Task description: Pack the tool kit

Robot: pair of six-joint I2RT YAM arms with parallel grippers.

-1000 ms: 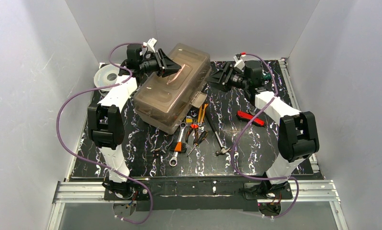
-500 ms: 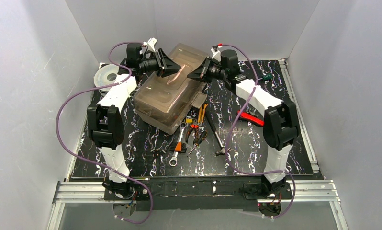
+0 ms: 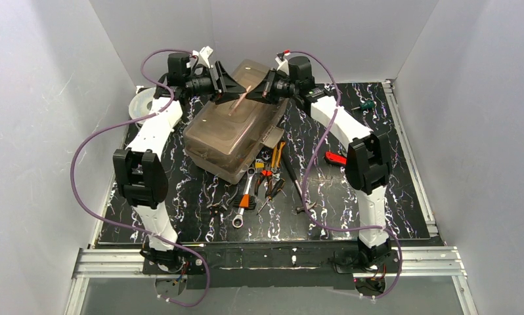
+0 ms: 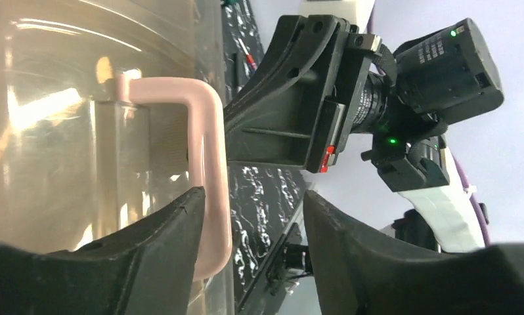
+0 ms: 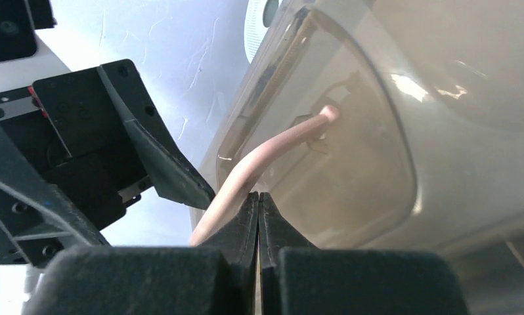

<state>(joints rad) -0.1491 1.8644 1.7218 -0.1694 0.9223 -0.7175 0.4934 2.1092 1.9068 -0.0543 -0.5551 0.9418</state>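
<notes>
**Both claws at the toolbox point(image 3: 236, 131) handle point(image 4: 207, 164), tools unpacked**

Toolbox sits lid-up toward the far-left of the bench. Left gripper point(image 4: 253, 203) is spread apart, straddling the cream handle, likely set to grab it. Right gripper point(image 5: 258, 197) is pinched together on nothing, tips just beside the handle, maybe to nudge it. Wrench point(image 3: 238, 220), orange pliers point(image 3: 277, 156) and hammer point(image 3: 297, 190) lie mid-bench beside the box. Red knife point(image 3: 336, 158) lies further right.

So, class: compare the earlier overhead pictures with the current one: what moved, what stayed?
The right hand swung left from just right of the toolbox to the toolbox lid, ending shut beside the handle. The left hand stayed open at the handle; toolbox and loose tools did not move.
</notes>
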